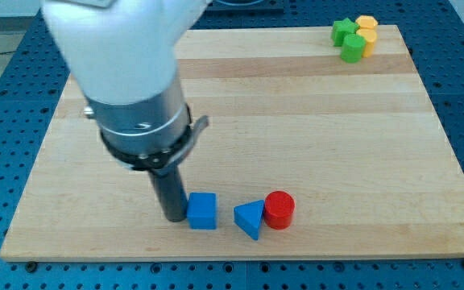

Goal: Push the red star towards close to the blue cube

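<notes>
The blue cube point(202, 211) sits near the view's bottom edge of the wooden board point(312, 121). My tip point(173, 218) rests on the board just to the left of the cube, touching or almost touching its left face. No red star shows in the camera view; the arm's large white and black body hides part of the board's left half. A red cylinder point(279, 209) stands to the right of the cube, with a blue triangular block point(250, 218) between them, touching the cylinder.
In the board's top right corner lies a tight cluster: two green blocks point(344, 31) point(352, 47) and two yellow blocks point(366, 22) point(368, 39). A blue perforated table point(6, 97) surrounds the board.
</notes>
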`<control>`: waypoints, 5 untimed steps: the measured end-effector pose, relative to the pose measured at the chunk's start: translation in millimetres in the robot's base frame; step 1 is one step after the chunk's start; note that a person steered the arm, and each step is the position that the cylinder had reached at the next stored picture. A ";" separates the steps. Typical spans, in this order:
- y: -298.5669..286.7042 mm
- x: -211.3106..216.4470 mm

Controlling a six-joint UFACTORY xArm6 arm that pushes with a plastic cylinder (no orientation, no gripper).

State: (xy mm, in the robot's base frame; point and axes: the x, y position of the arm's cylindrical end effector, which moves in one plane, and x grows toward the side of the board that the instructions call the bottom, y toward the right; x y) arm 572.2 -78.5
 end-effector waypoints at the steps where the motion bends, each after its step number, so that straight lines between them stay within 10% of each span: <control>1: 22.8 0.0; 3: 26.4 -12.1; 5: -104.6 -126.0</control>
State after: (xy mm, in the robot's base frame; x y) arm 446.3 -183.1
